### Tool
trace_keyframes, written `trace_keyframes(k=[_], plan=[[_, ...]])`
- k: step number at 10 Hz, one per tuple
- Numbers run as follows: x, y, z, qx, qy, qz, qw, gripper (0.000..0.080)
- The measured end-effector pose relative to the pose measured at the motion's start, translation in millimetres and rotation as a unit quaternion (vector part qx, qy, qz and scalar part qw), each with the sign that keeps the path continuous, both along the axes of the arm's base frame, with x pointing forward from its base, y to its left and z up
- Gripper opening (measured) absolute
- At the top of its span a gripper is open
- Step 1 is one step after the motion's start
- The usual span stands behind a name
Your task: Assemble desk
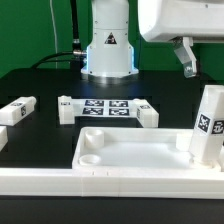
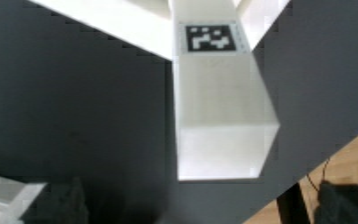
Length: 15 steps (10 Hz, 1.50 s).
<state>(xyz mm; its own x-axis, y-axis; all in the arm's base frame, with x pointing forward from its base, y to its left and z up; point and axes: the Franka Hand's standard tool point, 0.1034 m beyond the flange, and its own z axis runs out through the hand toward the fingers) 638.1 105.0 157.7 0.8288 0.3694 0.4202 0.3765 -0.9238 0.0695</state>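
One black worktop [image 1: 40, 85] carries the desk's white slab [image 1: 130, 150], in front of the marker board [image 1: 108, 106]. One leg [image 1: 208, 125] stands upright at the slab's corner on the exterior view's right. Above it hangs the claw [image 1: 187, 68], apart from it; whether it is spread, I cannot tell.

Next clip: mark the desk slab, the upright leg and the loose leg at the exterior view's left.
desk slab [image 1: 140, 152], exterior view, bare inner floor.
upright leg [image 1: 205, 146], exterior view, face below its tag.
loose leg [image 1: 18, 111], exterior view, middle of its length.
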Motion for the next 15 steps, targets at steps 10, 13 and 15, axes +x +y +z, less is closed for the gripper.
trace_keyframes(k=[10, 13, 15], plan=[[-10.9, 2.6, -18.5, -0.031, 0.212, -0.009, 0.977, 0.0648], [-5.3, 3.0, -24.9, -0.029, 0.211, -0.014, 0.977, 0.0648], [-2.7, 3.3, -31.6, -0.029, 0.211, -0.01, 0.977, 0.0648]])
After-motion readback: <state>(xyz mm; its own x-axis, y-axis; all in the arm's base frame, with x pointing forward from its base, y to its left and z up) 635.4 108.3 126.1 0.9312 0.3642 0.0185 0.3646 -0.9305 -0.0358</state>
